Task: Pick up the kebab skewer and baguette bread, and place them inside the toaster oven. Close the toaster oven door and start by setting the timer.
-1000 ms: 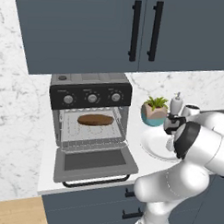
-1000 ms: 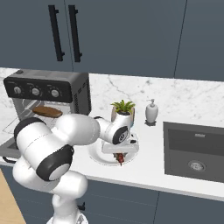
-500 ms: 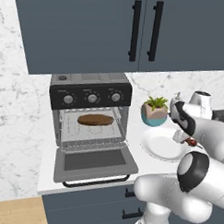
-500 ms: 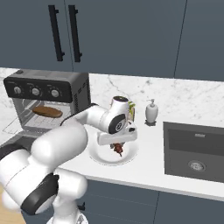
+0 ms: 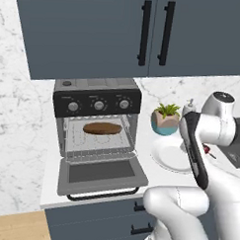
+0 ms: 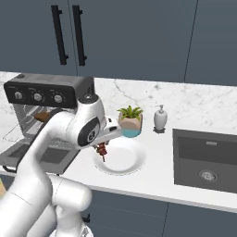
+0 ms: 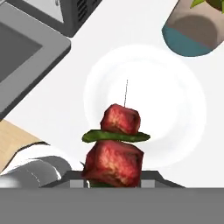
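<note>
My gripper (image 6: pixel 104 140) is shut on the kebab skewer (image 6: pixel 102 151), which hangs just above the left part of the white plate (image 6: pixel 125 159). In the hand view the skewer (image 7: pixel 115 144) shows red chunks and a green slice, its thin tip pointing at the plate (image 7: pixel 175 100). A small red bit of the skewer (image 5: pixel 206 149) peeks out behind my forearm. The baguette bread (image 5: pixel 102 128) lies on the rack inside the toaster oven (image 5: pixel 97 94). The toaster oven door (image 5: pixel 103 174) hangs open, flat over the counter's front.
A potted plant (image 6: pixel 131 121) stands just behind the plate, with a soap dispenser (image 6: pixel 160 118) to its right. Further right a dark sink (image 6: pixel 208 157) is set into the counter. Dark cabinets hang above the oven.
The arm has swung round and its elbow has shifted. The skewer, held throughout, has risen slightly off the plate and drifted towards the oven side.
</note>
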You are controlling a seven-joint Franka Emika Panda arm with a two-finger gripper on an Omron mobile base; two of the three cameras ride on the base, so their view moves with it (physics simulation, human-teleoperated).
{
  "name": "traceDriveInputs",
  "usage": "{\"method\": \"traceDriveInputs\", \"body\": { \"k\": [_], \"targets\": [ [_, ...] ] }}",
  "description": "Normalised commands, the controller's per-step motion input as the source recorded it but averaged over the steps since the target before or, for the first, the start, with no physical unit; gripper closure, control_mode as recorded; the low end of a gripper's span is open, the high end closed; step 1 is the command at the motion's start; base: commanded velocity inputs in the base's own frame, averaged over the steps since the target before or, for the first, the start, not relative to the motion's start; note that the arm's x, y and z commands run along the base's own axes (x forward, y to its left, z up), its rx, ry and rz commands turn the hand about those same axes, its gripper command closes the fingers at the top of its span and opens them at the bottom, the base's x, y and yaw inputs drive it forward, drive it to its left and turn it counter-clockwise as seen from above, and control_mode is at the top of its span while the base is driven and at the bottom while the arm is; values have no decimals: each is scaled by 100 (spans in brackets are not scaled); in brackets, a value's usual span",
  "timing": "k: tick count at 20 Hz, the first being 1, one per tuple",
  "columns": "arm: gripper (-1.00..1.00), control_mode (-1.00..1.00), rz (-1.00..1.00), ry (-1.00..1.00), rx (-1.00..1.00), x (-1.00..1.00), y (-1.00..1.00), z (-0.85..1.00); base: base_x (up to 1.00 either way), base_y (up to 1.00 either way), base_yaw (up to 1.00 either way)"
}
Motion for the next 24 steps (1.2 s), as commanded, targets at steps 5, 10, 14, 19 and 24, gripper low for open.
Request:
{"method": "traceDriveInputs", "body": {
  "k": [5, 10, 14, 19, 24],
  "targets": [
    [100, -100, 15, -27, -9, -60, 58, 67, 0, 0, 0],
    [100, -100, 31, -23, -14, -70, 82, 41, 0, 0, 0],
    [100, -100, 24, -35, -11, -43, 90, 43, 0, 0, 0],
    [100, -100, 22, -31, -6, -23, 90, 24, 0, 0, 0],
    [100, -100, 26, -25, -3, 0, 84, 0, 0, 0, 0]
  ]
}}
